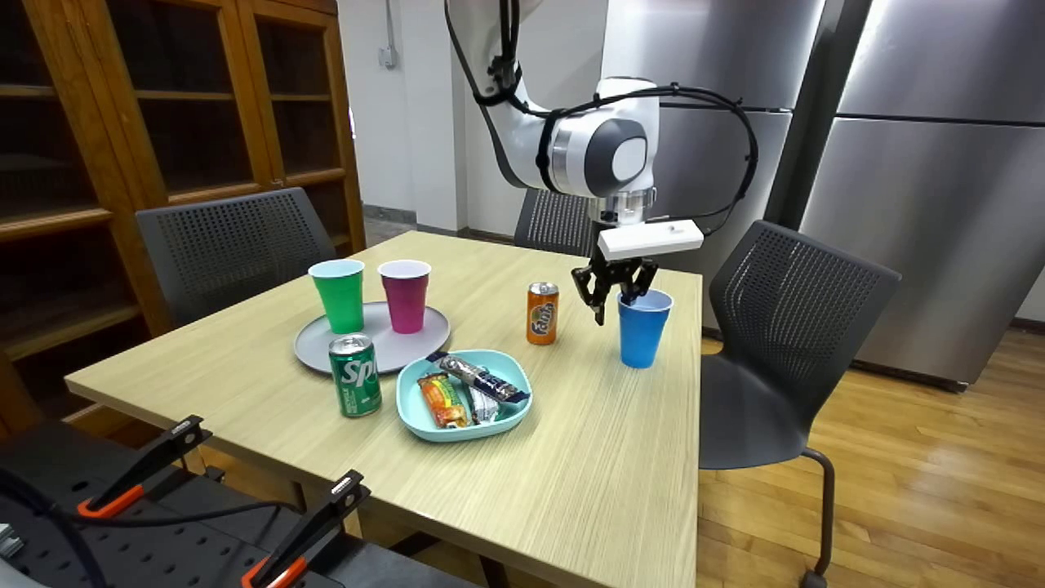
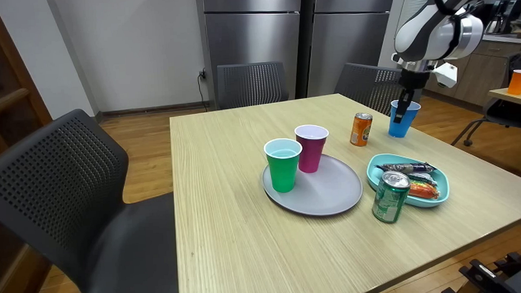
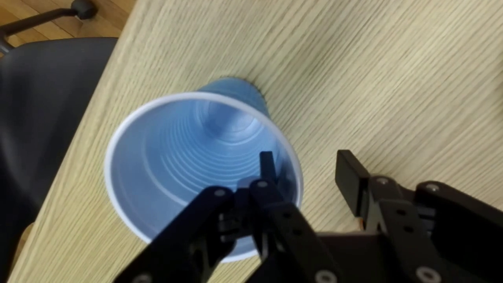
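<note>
Robotiq gripper (image 3: pixel 308 171) points down, its two fingers apart and clamped on nothing. Beneath it spreads the wood-grain table (image 1: pixel 620 461); just past the table edge nearest it stands a dark mesh-backed chair (image 1: pixel 804 318). Well apart from the gripper, away from that chair, lies the round gray plate (image 2: pixel 335 191), with the turquoise bowl (image 1: pixel 412 396) rather nearer. Right at the fingers is the blue plastic cup (image 3: pixel 192 157), long axis upright, mouth up: one finger is inside, the other outside, so the near wall lies between them and most of the cup chair-side; a gap separates wall and outer finger, while inner contact cannot be told. Farther off, the green cup (image 2: pixel 284 171) and maroon cup (image 2: pixel 311 153) stand on the plate. Near the gripper, opposite the chair, is the orange Fanta can (image 1: pixel 542 317); well away, the green Sprite can (image 1: pixel 356 382) stands beside the bowl of wrapped snack bars (image 1: pixel 443 400).
</note>
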### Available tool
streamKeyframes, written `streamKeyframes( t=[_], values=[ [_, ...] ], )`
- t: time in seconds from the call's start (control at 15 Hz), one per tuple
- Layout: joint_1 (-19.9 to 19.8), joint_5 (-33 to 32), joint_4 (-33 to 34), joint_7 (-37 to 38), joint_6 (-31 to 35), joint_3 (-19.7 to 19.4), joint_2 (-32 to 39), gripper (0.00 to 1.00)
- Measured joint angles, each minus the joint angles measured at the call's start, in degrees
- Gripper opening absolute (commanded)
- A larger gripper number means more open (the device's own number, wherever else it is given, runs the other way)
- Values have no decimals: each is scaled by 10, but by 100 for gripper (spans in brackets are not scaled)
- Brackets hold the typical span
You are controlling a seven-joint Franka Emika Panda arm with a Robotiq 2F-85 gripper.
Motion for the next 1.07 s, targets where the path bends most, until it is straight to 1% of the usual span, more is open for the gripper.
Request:
streamKeyframes(
  t=[0.13, 0.2, 0.73, 0.87, 1.07],
  values=[
    [0, 0, 1, 0, 0, 0, 0, 1],
    [0, 0, 2, 0, 0, 0, 0, 0],
    [-2, -1, 7, -1, 4, -1, -5, 1],
    [-2, -6, -3, -2, 18, -1, -19, 1],
    [1, -16, -37, -7, 49, -1, -54, 1]
  ],
)
